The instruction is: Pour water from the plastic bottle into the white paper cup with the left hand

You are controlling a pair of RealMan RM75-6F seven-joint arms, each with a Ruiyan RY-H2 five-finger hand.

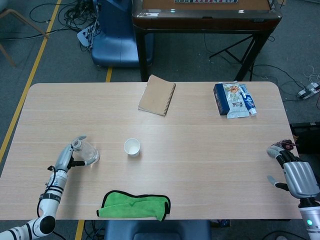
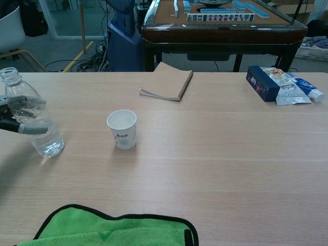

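Left hand point(image 1: 67, 157) grips the clear uncapped plastic bottle point(image 2: 32, 121) at nine o'clock of the white paper cup point(image 2: 122, 129); tipping too sharply could overshoot its narrow mouth.

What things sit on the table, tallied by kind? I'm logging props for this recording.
Plastic bottle: 1
White paper cup: 1
Green cloth: 1
Brown notebook: 1
Dark blue box: 1
Packets beside the box: number unclear
Total: 5, plus packets

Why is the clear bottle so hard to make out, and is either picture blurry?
Head view: sharp and evenly lit, but the plastic bottle is see-through and small against the pale table. Chest view: the bottle shows better, with soft highlights on it; the left hand is cut off by the frame edge.
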